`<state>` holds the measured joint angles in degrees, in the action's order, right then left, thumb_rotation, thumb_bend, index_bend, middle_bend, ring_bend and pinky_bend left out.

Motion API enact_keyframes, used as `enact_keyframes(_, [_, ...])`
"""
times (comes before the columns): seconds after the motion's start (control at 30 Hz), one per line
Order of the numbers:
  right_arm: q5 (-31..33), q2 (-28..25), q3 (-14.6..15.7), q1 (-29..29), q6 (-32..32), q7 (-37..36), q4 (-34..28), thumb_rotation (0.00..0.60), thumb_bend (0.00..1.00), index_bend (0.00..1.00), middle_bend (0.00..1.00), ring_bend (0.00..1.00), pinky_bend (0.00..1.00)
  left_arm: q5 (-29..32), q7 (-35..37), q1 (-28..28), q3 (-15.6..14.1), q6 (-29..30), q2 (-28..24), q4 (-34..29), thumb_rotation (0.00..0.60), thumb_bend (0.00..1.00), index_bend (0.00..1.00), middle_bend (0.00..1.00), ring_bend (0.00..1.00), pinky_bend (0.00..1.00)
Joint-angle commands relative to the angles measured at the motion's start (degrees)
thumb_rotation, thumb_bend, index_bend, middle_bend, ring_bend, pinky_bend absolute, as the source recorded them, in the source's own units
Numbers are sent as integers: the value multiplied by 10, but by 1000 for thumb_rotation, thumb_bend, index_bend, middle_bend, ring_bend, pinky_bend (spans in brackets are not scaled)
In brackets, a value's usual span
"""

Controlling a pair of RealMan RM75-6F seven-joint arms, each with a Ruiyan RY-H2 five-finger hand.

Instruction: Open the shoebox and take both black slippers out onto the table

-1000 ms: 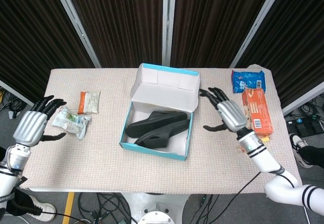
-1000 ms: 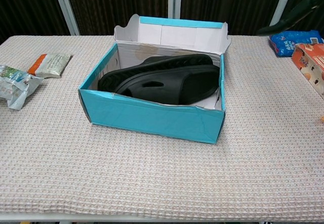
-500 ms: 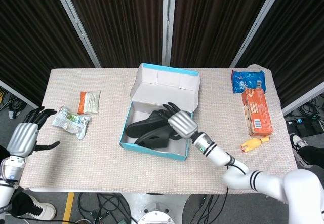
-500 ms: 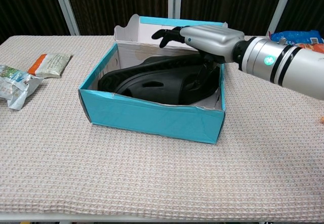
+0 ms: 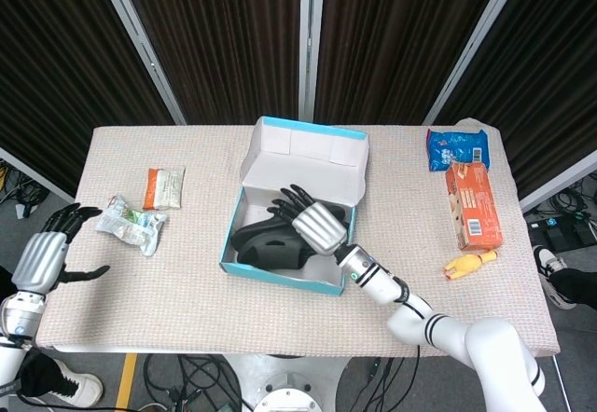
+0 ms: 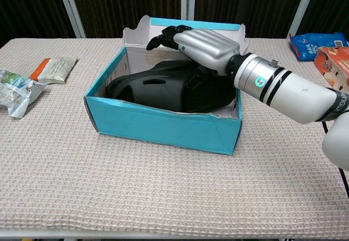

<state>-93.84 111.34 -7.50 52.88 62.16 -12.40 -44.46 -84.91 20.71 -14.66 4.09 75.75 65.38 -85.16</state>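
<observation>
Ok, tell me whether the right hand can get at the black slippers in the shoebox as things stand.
Yes. The shoebox stands open with its lid folded back, and the right hand is over the black slippers with nothing between them. Whether the fingers touch the slippers cannot be told.

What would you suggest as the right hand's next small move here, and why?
Probably keep closing the right hand's fingers on the upper slipper. The shoebox is open, both slippers lie inside, and the hand is down at them with its fingers closing around one.
</observation>
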Motion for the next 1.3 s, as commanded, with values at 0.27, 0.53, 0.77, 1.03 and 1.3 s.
enact_keyframes(0.27, [-24,39,11,5,89,-63,82,600,588,702,317,47,0,4,20,1,-3,-6,6,10,600,0,168,144,60,109])
enact_keyframes(0.53, [-12,5,-26,2,181,-58,76,600,621,755,356,76,0,3,15,-6,5,-3,3,12,600,0,168,144,60,109])
enact_keyframes(0.77, [41,-137,-37,-76,190,-57,-61,600,594,720,355,76,0,-1,15,-15,9,-7,2,17,600,0,167,145,60,109])
enact_keyframes(1.03, [141,-234,-14,-173,99,-63,-132,600,457,585,312,54,0,-17,3,-39,19,-16,-6,6,600,0,168,145,60,109])
enact_keyframes(1.3, [165,-246,12,-173,-23,-49,-103,600,296,246,140,0,0,-32,2,-79,45,-27,-31,-38,600,0,167,145,60,109])
